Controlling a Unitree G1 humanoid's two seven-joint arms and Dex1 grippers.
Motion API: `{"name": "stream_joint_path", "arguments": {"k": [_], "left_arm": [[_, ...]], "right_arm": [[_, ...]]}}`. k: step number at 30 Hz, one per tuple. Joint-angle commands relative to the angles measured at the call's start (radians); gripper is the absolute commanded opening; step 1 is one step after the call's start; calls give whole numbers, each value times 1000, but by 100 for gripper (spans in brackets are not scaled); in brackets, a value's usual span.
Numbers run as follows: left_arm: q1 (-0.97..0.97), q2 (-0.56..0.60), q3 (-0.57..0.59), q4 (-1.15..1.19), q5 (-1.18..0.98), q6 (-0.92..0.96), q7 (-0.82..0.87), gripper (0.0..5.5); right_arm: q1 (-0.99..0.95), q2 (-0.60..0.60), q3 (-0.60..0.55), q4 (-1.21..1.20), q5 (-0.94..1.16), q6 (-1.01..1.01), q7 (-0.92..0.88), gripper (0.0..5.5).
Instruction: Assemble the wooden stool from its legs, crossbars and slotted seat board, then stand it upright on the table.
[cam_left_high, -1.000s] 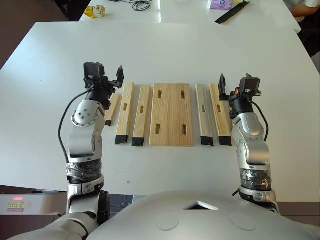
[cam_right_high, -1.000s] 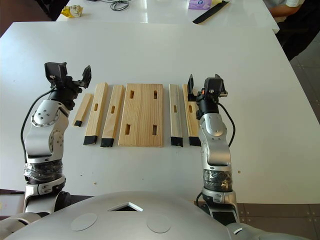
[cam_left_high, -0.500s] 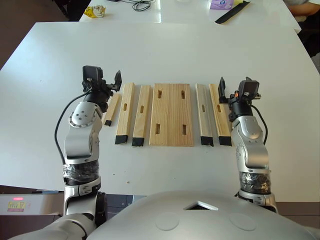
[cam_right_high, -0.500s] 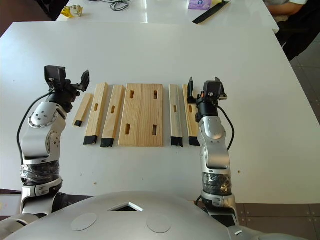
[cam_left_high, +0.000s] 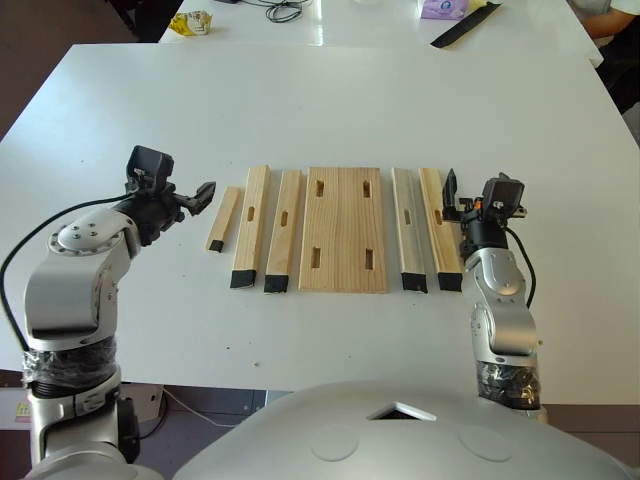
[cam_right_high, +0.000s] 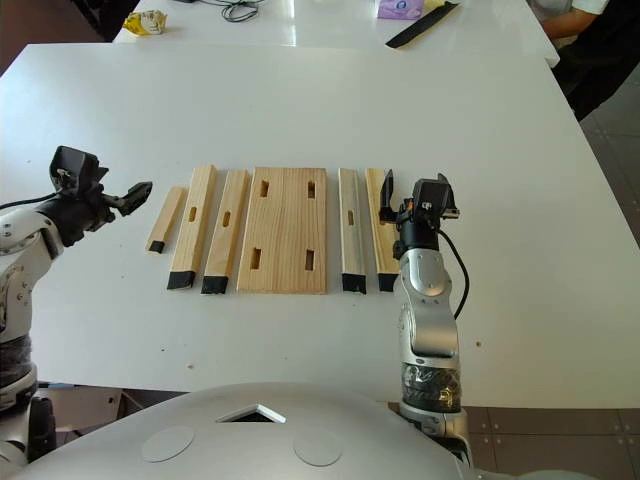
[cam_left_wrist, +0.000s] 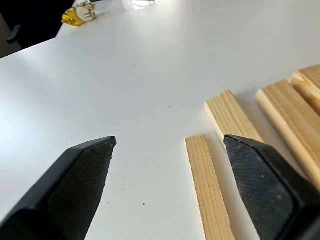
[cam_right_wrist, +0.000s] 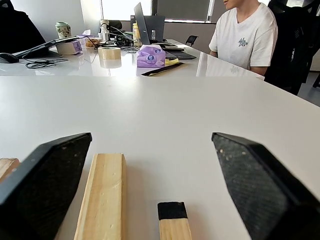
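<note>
The slotted seat board (cam_left_high: 342, 228) lies flat mid-table. Two legs (cam_left_high: 250, 225) (cam_left_high: 284, 230) lie to its left and two more legs (cam_left_high: 408, 228) (cam_left_high: 438, 228) to its right, all with black ends toward me. A short crossbar (cam_left_high: 223, 217) lies left of the left legs. My left gripper (cam_left_high: 190, 198) is open, low over the table just left of that crossbar (cam_left_wrist: 207, 185). My right gripper (cam_left_high: 470, 195) is open beside the rightmost leg (cam_right_wrist: 102, 195), over a second crossbar (cam_right_wrist: 173, 225) with a black end.
The white table (cam_left_high: 330, 110) has wide bare room beyond and to both sides of the parts. On a far table sit a yellow packet (cam_left_high: 190, 22), a purple pack (cam_left_high: 443, 8) and a black strip (cam_left_high: 465, 22).
My left arm has swung out to the left and down, taking its gripper from just beyond the far end of the short crossbar to left of it. My right gripper has sunk slightly toward me.
</note>
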Motion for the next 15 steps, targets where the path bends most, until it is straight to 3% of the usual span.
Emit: {"name": "stream_joint_path", "arguments": {"k": [1, 15], "left_arm": [[4, 51, -33, -3, -47, 60, -66, 400], [93, 96, -93, 100, 34, -99, -87, 400]], "right_arm": [[5, 3, -2, -15, -9, -3, -8, 444], [-9, -24, -11, -19, -3, 23, 14, 444]]}}
